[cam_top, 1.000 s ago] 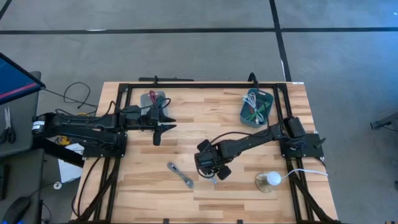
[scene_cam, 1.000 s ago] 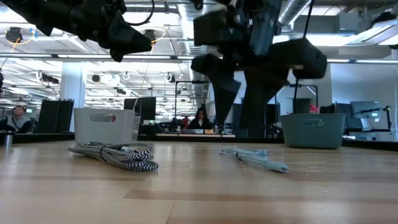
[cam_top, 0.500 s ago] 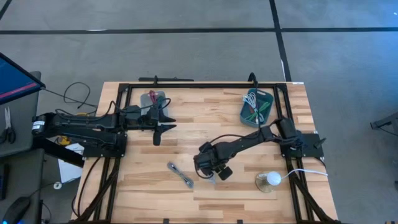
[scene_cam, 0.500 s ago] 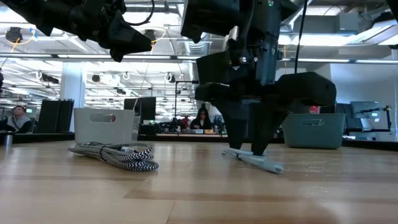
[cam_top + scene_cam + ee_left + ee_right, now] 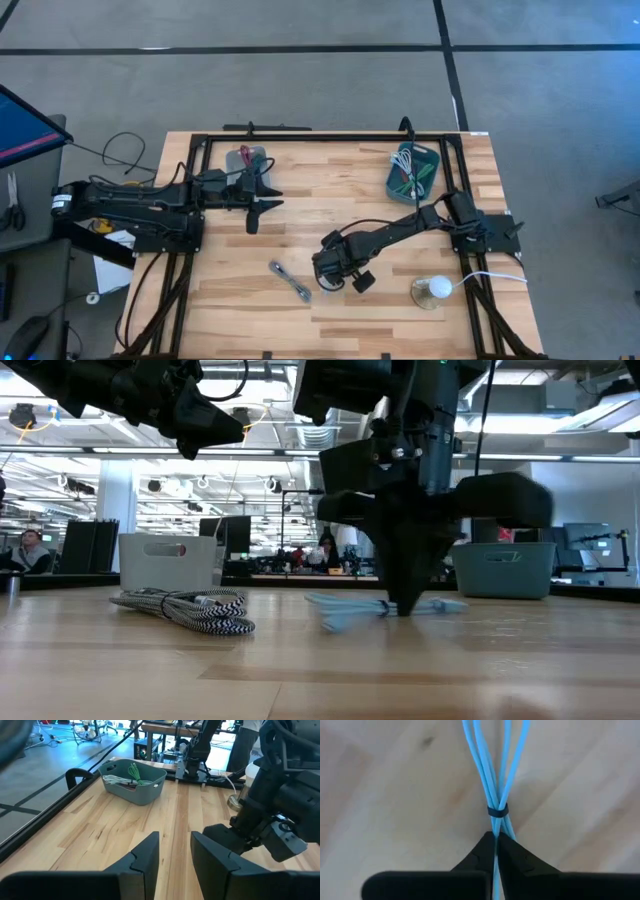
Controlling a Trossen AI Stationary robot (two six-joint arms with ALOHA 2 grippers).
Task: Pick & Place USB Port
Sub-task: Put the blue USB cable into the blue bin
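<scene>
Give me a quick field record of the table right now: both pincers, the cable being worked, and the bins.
right pincer: shut on the light blue cable, down at the tabletop
light blue cable: bundled by a dark tie, pinched just below the tie
left pincer: hovering above the table, holding nothing
striped cable: coiled on the table, untouched
teal bin: at the far right of the table, holds cables
grey bin: far side, by the left arm
</scene>
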